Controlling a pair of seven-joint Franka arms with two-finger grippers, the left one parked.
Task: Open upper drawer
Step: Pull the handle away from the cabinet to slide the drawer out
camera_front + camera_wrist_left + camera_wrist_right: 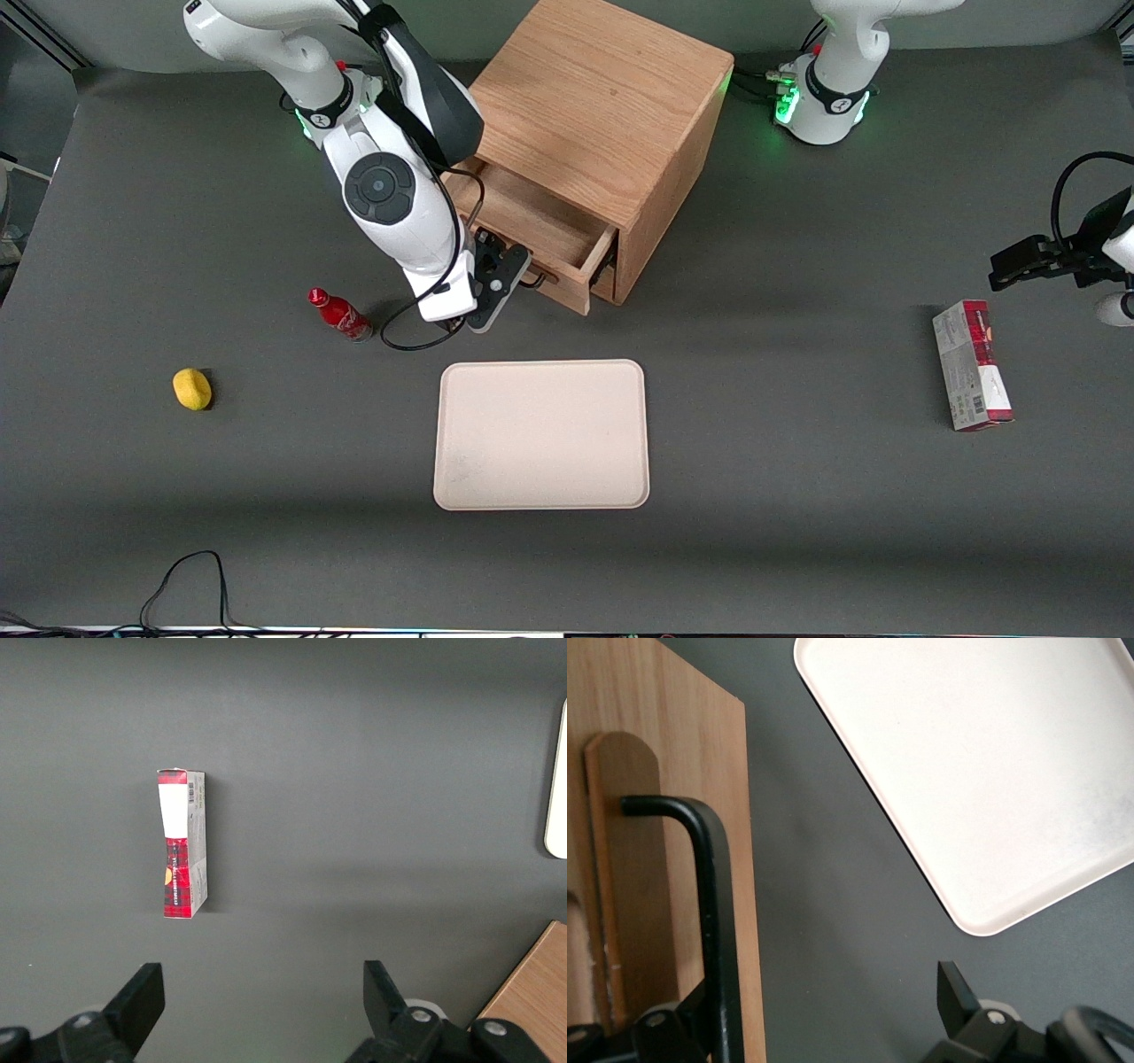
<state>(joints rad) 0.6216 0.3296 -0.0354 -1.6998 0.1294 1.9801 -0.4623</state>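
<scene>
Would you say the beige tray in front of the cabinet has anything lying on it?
No, the beige tray is bare, while the gripper sits at the upper drawer.

Upper drawer stands pulled out of the oak cabinet, tray showing. The gripper sits right at the drawer's front by the handle. Nearer the camera lies a cream tray; a red bottle is beside the arm.

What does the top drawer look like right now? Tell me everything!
The upper drawer is light oak wood, pulled partly out of the cabinet, showing a shallow bare wooden inside. Its black wire bar handle sits on the front. The gripper is at that front by the handle, fingers open, one finger beside the bar.
</scene>
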